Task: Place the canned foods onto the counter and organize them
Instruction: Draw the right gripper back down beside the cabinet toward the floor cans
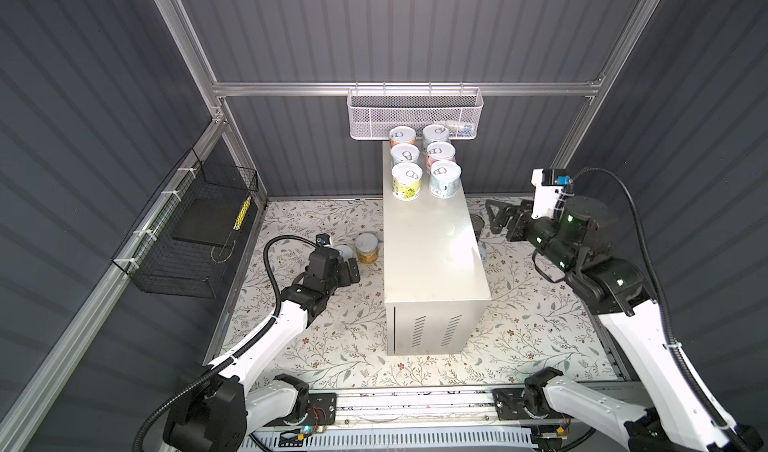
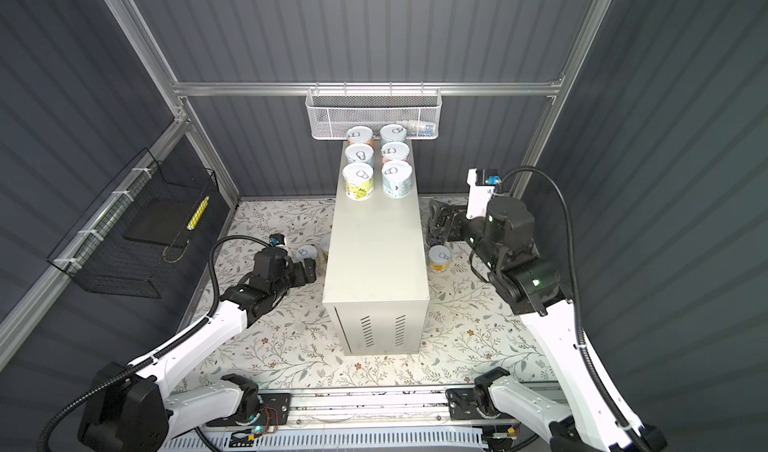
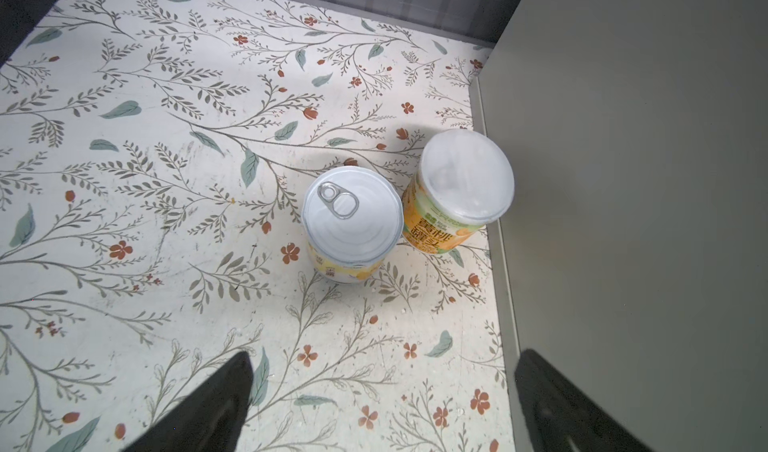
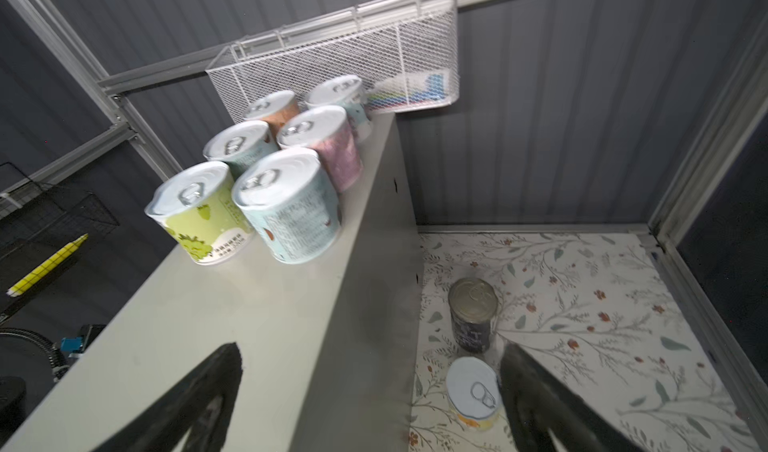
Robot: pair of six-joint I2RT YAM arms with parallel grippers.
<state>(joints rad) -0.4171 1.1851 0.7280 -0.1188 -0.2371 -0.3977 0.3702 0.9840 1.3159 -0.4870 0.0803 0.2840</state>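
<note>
We see six small round cans with silvery pull-tab lids (image 1: 404, 154) standing upright in two rows of three, close together, at the far end of the tall beige-white metal counter (image 1: 432, 258). The front pair is a yellow-green can (image 4: 199, 217) with a drawing of green grapes and a light-blue can (image 4: 291, 213) with dense small print, too blurred for us to read. Behind the light-blue one stands a pink can (image 4: 328, 146).

Four more cans are on the flowered floor sheet (image 3: 124, 179). Left of the counter, a short yellow-labelled can with a pull-tab (image 3: 352, 221) stands close against a taller orange-labelled can with a cloudy plastic cap (image 3: 461, 179). On this label we read the characters 黄桃罐头. Right of the counter, near its side wall, stand a dark-blue can with a dull metal lid (image 4: 473, 317) and a short pull-tab can with a yellow-orange label (image 4: 473, 391). We cannot read the writing on the dark-blue can.

The left claw (image 3: 384, 358) is wide open and holds nothing. It is low over the floor and faces the two cans there. The right claw (image 4: 370, 346) is also spread wide and empty, beside the counter's right edge.

A white mesh basket (image 1: 413, 113) hangs on the rail behind the counter. A black wire basket (image 1: 187, 237) on the left wall holds a yellow pen-like stick (image 1: 242, 213).
</note>
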